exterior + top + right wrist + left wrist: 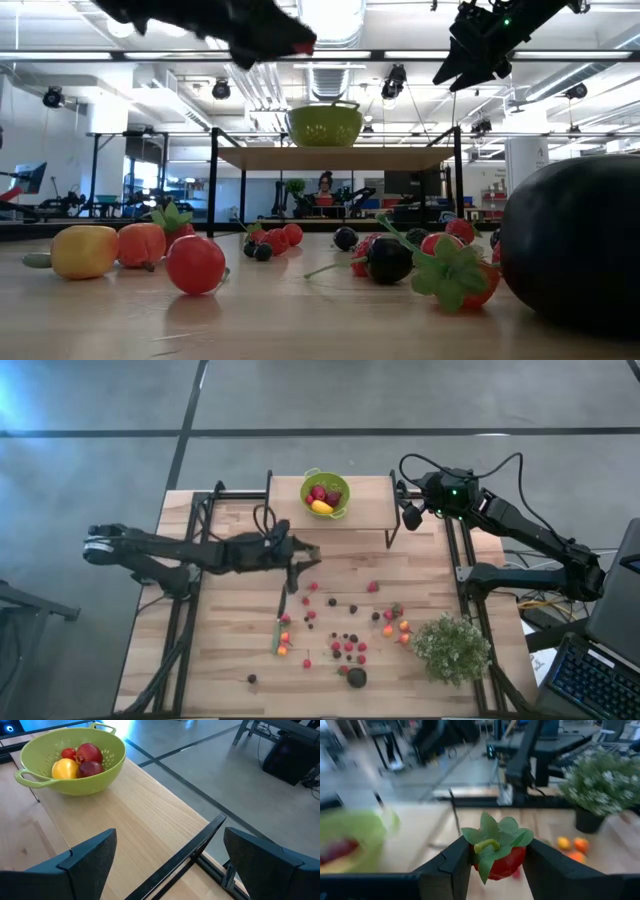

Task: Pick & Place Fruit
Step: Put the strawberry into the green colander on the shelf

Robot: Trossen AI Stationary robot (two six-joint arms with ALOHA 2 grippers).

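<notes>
My left gripper (310, 550) hangs above the table's middle, shut on a red strawberry (502, 862) with a green leafy cap. It is just near of a raised wooden shelf (370, 500), on which a green colander bowl (306, 484) holds red and yellow fruit. Many small red, dark and orange fruit pieces (345, 645) lie scattered on the table's near half. A bigger dark round one (356, 677) lies among them. My right gripper (410, 515) waits open above the shelf's right end, with nothing between its fingers (90, 855). My left gripper pinches the strawberry's red body (517, 862) between its two fingers (455, 865), one on each side. The fingers lie about level and point toward the table's right side. The berry is lifted clear of the table, and its leafy cap (495, 835) sticks up above the fingers.
A bushy pale-green plant (452, 648) stands at the near right. A slim green-handled knife (279, 630) lies among the fruit left of centre. The shelf's dark metal legs (393, 525) stand at the far middle. Bare wood shows on the table's left part (215, 650).
</notes>
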